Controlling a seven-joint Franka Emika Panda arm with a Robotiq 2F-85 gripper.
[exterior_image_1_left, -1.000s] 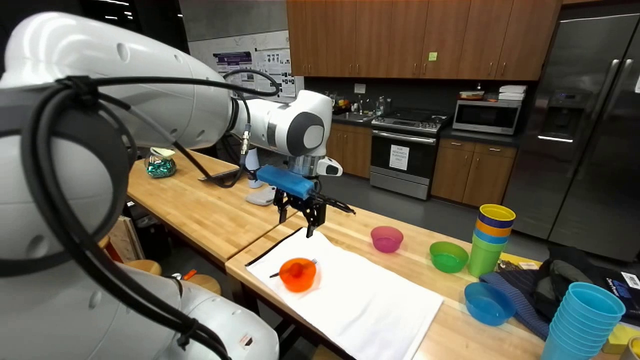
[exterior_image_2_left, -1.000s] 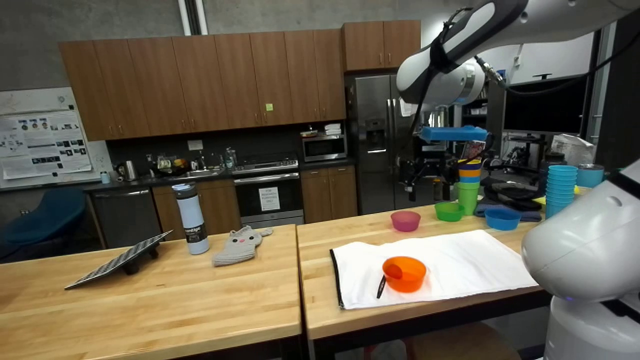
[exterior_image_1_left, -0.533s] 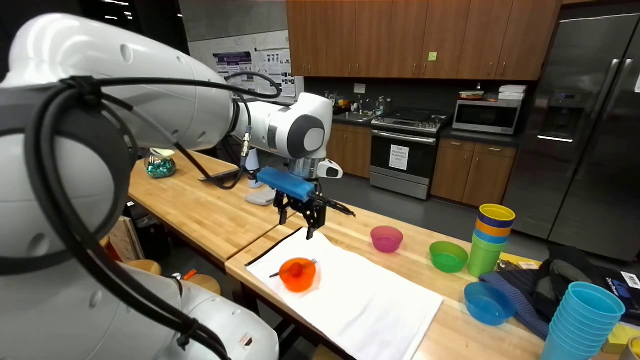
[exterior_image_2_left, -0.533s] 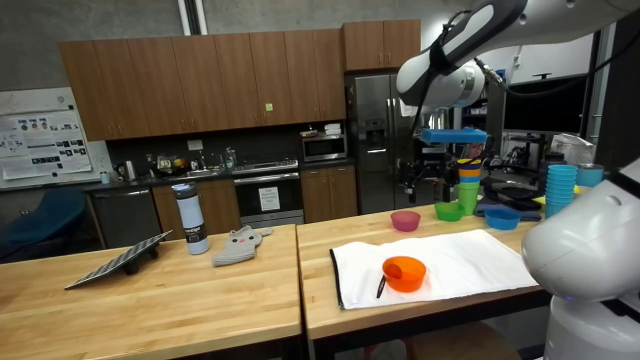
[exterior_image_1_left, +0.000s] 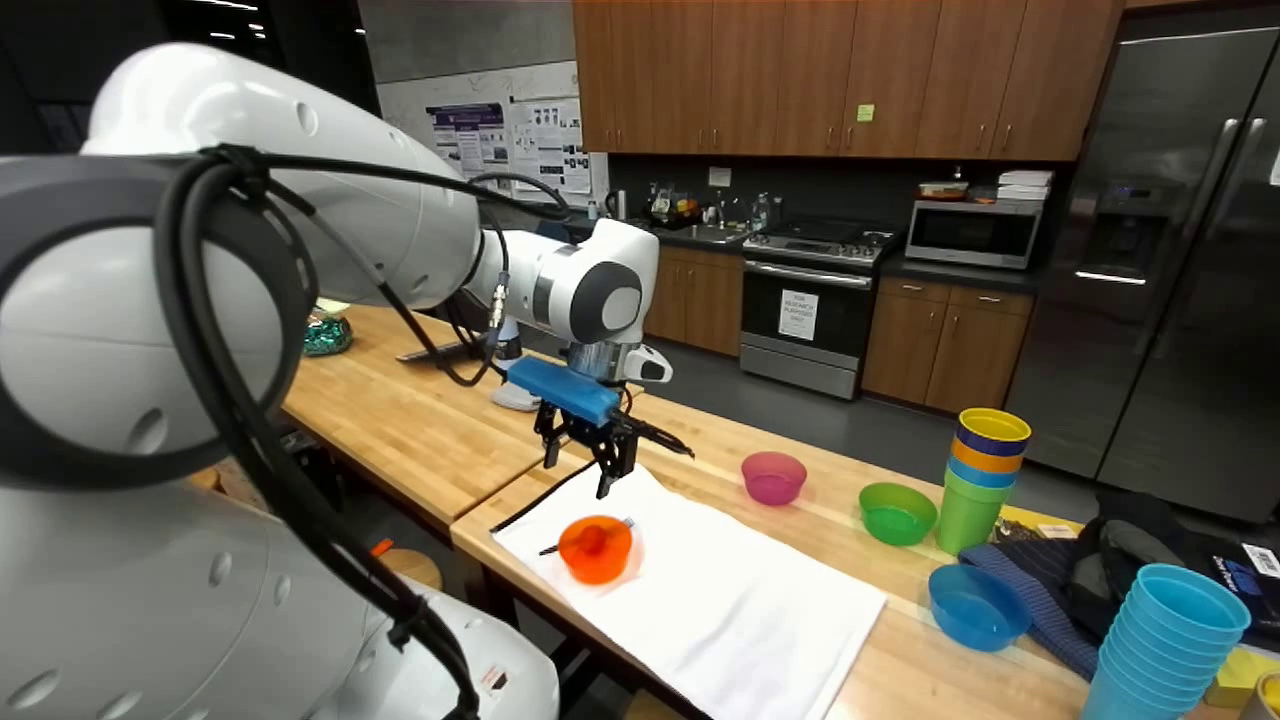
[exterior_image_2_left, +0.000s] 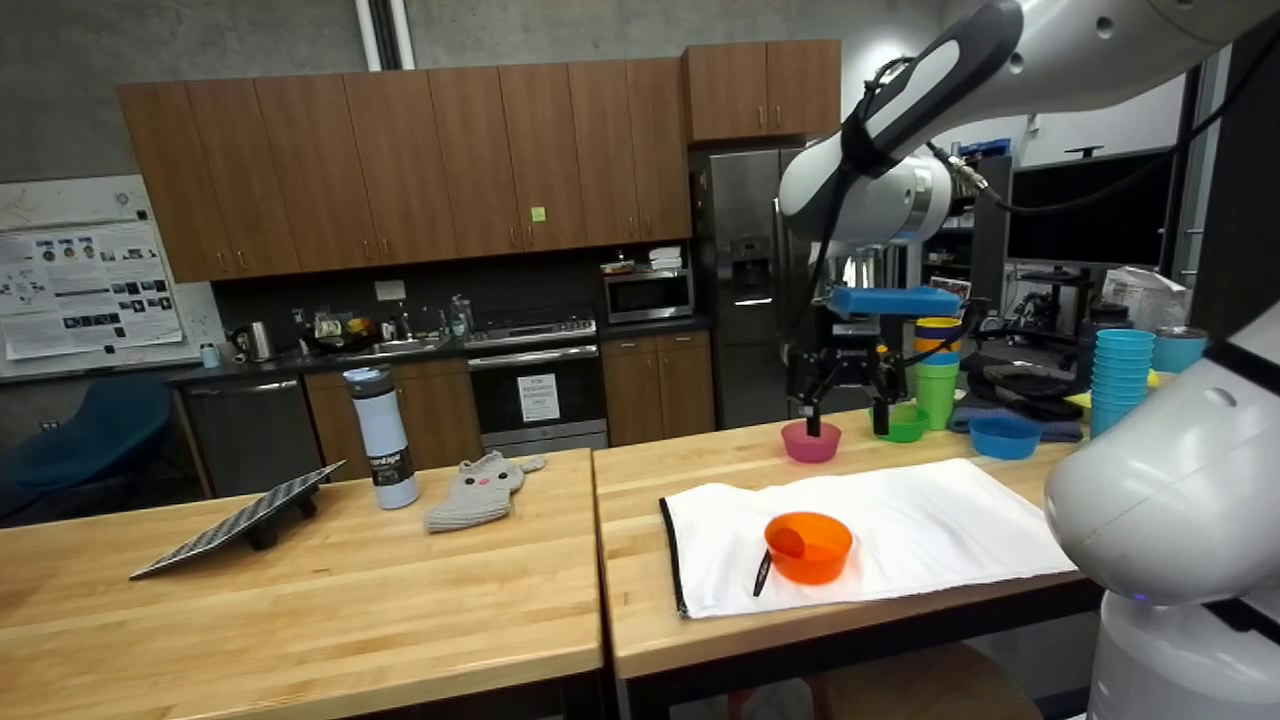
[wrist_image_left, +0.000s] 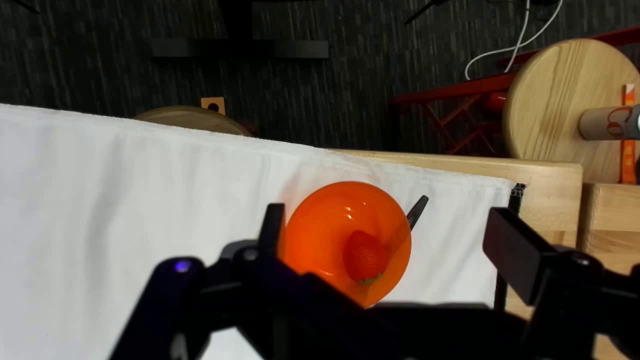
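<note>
Two fingers (wrist_image_left: 517, 257), spread wide and gripping nothing, hang above the white cloth (exterior_image_1_left: 720, 600) on a desk (exterior_image_1_left: 825, 520), apart from the orange bowl (wrist_image_left: 315, 232), in which a red, leafy-topped fruit (wrist_image_left: 364, 255) lies untouched; with no grip made, handling looks at an early stage.

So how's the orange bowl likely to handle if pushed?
The orange bowl probably weighs little: it looks like thin, translucent plastic. Wider than tall, it should slide before tipping. The strawberry inside looks rounded, so it may roll around.
</note>
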